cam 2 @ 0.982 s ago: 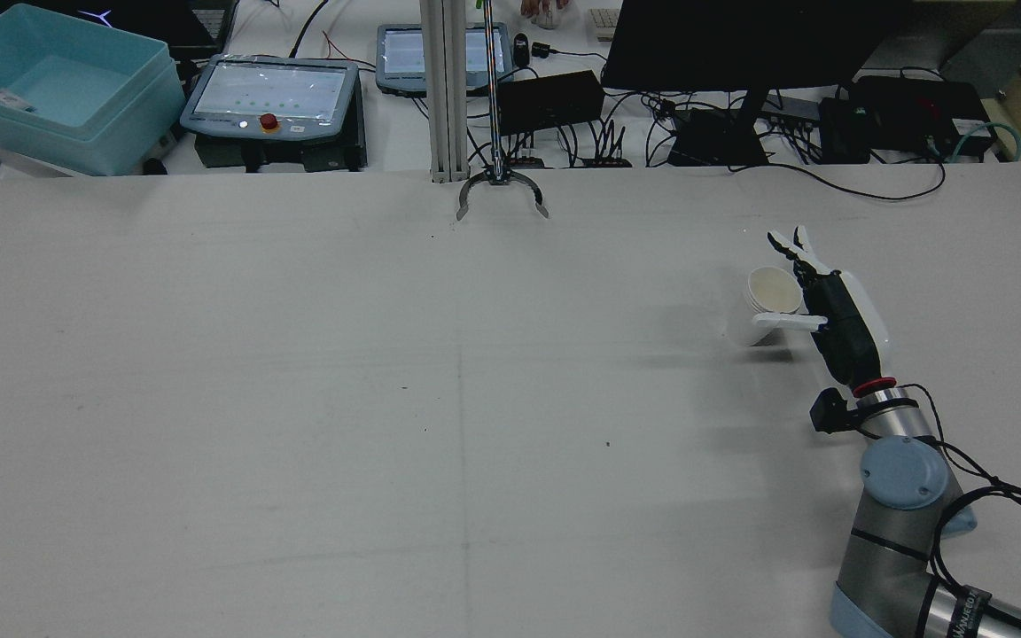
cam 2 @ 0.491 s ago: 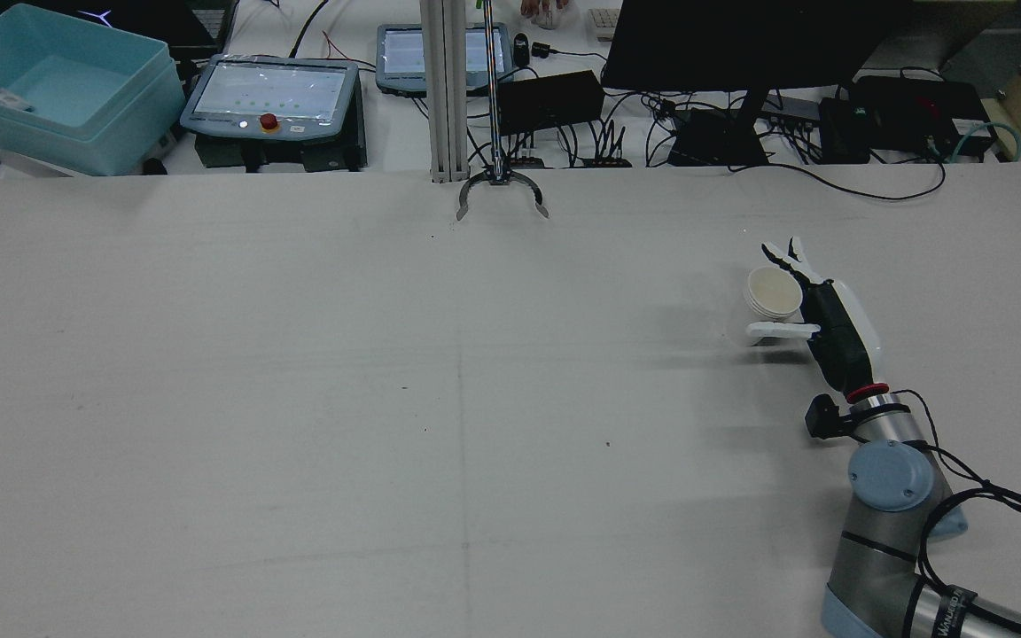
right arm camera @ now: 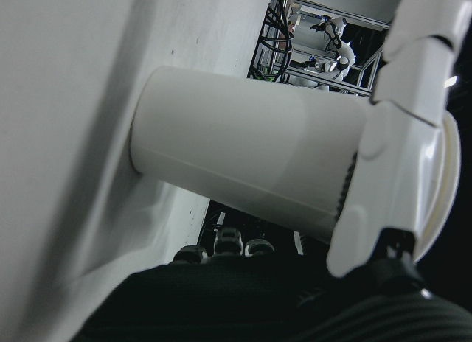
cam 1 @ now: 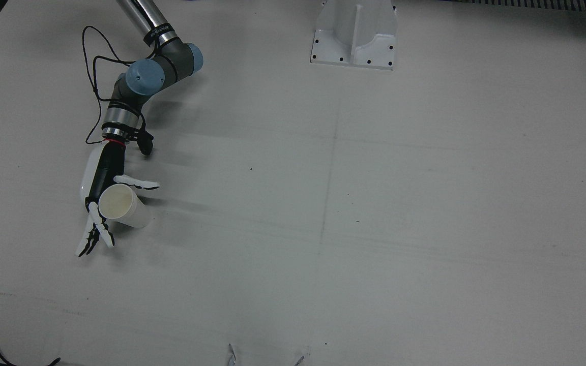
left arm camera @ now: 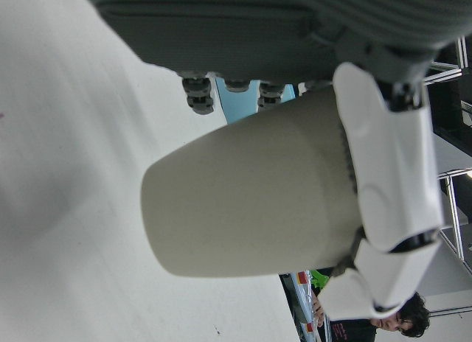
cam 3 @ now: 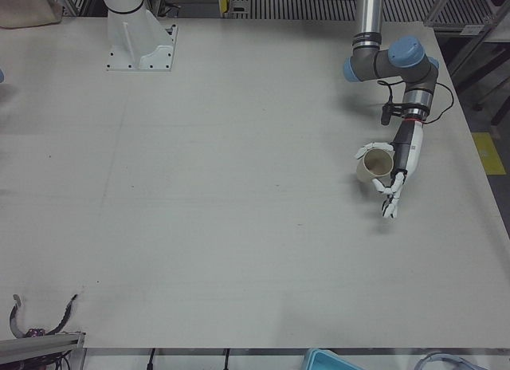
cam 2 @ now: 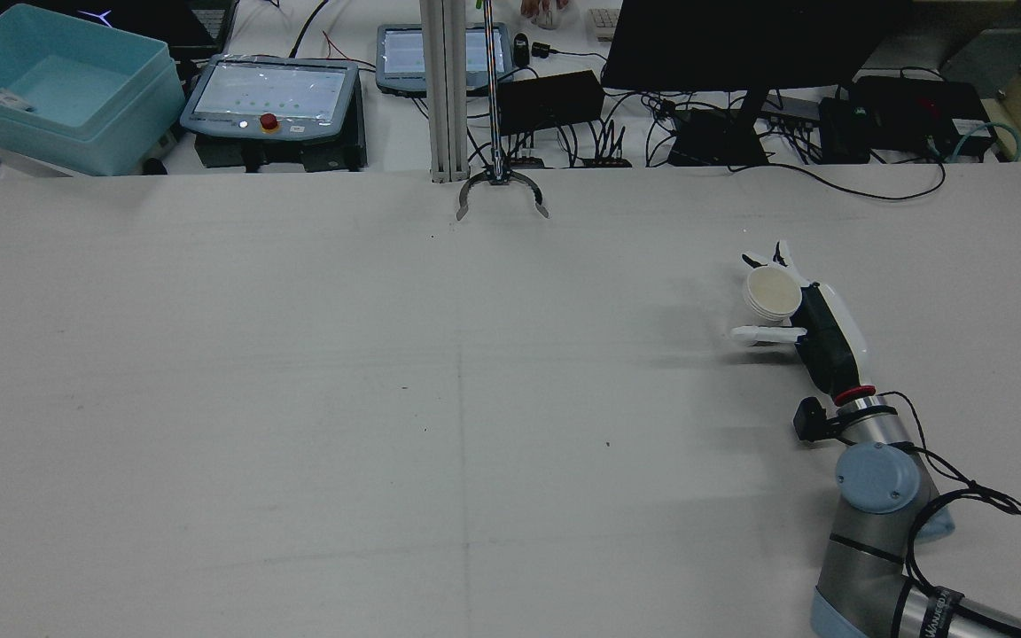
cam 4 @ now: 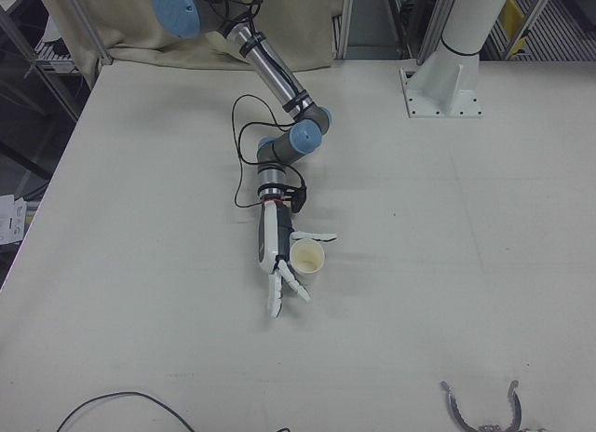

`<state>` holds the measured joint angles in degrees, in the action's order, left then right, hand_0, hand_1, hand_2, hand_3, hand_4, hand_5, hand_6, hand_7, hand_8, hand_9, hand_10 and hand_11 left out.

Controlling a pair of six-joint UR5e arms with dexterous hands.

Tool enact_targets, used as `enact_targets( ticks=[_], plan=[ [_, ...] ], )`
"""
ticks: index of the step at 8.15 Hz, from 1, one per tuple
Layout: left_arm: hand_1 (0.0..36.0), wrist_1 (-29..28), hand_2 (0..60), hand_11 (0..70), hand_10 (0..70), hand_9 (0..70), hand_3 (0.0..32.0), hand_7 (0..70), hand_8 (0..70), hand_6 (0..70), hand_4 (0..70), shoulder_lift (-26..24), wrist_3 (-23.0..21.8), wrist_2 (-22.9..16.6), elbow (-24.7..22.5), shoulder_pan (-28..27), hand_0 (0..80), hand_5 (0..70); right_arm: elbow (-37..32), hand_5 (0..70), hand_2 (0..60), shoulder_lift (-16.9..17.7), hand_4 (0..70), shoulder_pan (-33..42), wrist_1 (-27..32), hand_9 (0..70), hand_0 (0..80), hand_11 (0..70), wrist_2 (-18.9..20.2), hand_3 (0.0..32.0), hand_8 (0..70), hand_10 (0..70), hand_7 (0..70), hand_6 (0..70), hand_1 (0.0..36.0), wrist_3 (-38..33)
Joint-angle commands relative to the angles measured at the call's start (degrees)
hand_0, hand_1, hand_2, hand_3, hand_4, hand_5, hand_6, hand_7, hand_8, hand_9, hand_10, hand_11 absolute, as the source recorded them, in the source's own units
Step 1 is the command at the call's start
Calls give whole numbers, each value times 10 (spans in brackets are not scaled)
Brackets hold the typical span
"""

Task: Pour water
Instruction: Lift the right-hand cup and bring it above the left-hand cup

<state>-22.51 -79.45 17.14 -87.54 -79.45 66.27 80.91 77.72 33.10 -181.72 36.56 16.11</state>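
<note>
A white paper cup (cam 2: 772, 293) stands upright on the table at the right of the rear view. It also shows in the front view (cam 1: 120, 204) and the right-front view (cam 4: 307, 259). My right hand (cam 2: 819, 335) is open beside it, fingers straight past it, thumb (right arm camera: 391, 158) against its wall near the rim. A beige cup (cam 3: 376, 167) shows in the left-front view. My left hand (cam 3: 405, 159) is next to it, fingers straight, thumb (left arm camera: 383, 180) on the cup (left arm camera: 243, 209). The rear and front views do not show the left arm.
A white pedestal (cam 1: 354, 35) is bolted on at the robot's side. A metal claw tool (cam 2: 502, 190) hangs at the far table edge. Beyond it are a teal bin (cam 2: 58, 89), control pendants (cam 2: 271, 93) and a monitor (cam 2: 741, 44). Black cables (cam 2: 962, 478) trail along the right arm.
My right hand has drawn back toward its arm's base and shifted slightly left, so the fingers reach less far past the cup. The cup has stayed in place.
</note>
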Motion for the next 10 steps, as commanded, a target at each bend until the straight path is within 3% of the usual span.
enact_targets(
  ticks=[1, 2, 3, 4, 6, 7, 8, 10],
  plan=[
    [360, 1, 600, 100, 50, 15, 0, 148, 0, 0, 165, 0, 1, 0, 0, 0, 514, 700, 0, 313, 214, -7, 174, -4, -3, 241, 700, 98, 0, 0, 140, 45, 280, 90, 298, 1],
    [360, 1, 600, 101, 50, 15, 0, 149, 0, 0, 164, 0, 0, 0, -1, 0, 511, 700, 2, 462, 396, -12, 212, -4, -6, 436, 688, 169, 0, 0, 278, 95, 449, 181, 326, 2],
    [360, 2, 600, 101, 50, 16, 0, 151, 0, 0, 165, 0, 0, 0, -1, 0, 511, 700, 4, 550, 563, -18, 257, -4, -8, 541, 692, 224, 0, 0, 370, 134, 545, 266, 356, 2],
    [360, 3, 600, 101, 50, 16, 0, 152, 0, 0, 166, 0, 0, 0, -1, 0, 512, 700, 8, 609, 600, -20, 278, -5, -10, 581, 694, 240, 1, 0, 407, 144, 587, 319, 359, 3],
    [360, 14, 600, 99, 48, 17, 0, 155, 0, 0, 176, -9, 0, -1, -17, -1, 508, 700, 47, 626, 600, -19, 266, 4, -38, 544, 773, 206, 4, 0, 382, 118, 559, 315, 360, 6],
    [360, 46, 600, 103, 51, 17, 0, 159, 0, 0, 178, -27, 6, -3, -52, -3, 505, 700, 66, 628, 600, -18, 259, 14, -47, 536, 797, 200, 7, 0, 376, 114, 550, 314, 360, 8],
    [360, 73, 600, 103, 51, 18, 0, 160, 0, 0, 178, -66, 10, -8, -63, -4, 506, 700, 77, 633, 600, -18, 257, 26, -48, 529, 800, 194, 10, 0, 371, 109, 545, 316, 360, 14],
    [360, 145, 600, 104, 51, 19, 0, 165, 0, 0, 183, -131, 11, -6, -108, -65, 512, 700, 90, 640, 600, -17, 255, 35, -48, 511, 800, 187, 11, 0, 358, 103, 535, 312, 360, 19]
  ],
)
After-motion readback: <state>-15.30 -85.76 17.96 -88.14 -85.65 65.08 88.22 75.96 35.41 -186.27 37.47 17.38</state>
